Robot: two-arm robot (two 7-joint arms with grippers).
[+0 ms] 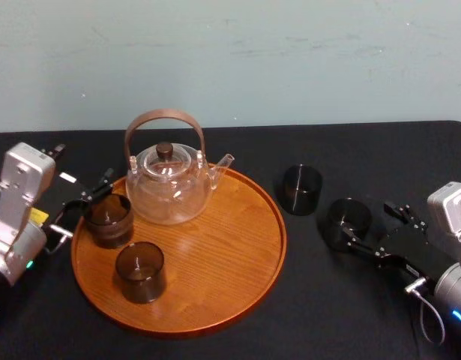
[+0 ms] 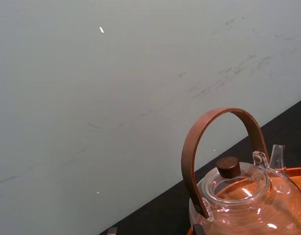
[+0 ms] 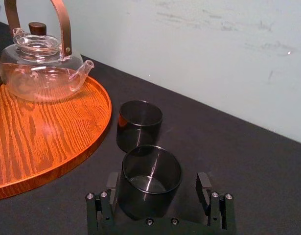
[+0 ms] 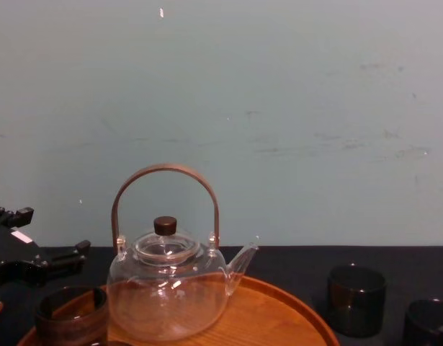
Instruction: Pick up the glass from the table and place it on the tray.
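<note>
Two dark smoked glasses stand on the black table right of the tray. My right gripper is open just short of the nearer glass, low on the table. In the right wrist view that glass appears between the fingers, with a wider gap on one side. The other table glass stands just beyond it, closer to the tray's rim. My left gripper is open at the tray's left edge, just beside a glass that stands on the tray.
A clear glass teapot with a brown hoop handle stands on the far part of the tray. A second glass stands on the tray's front left. The tray's front right is bare wood. A pale wall lies behind the table.
</note>
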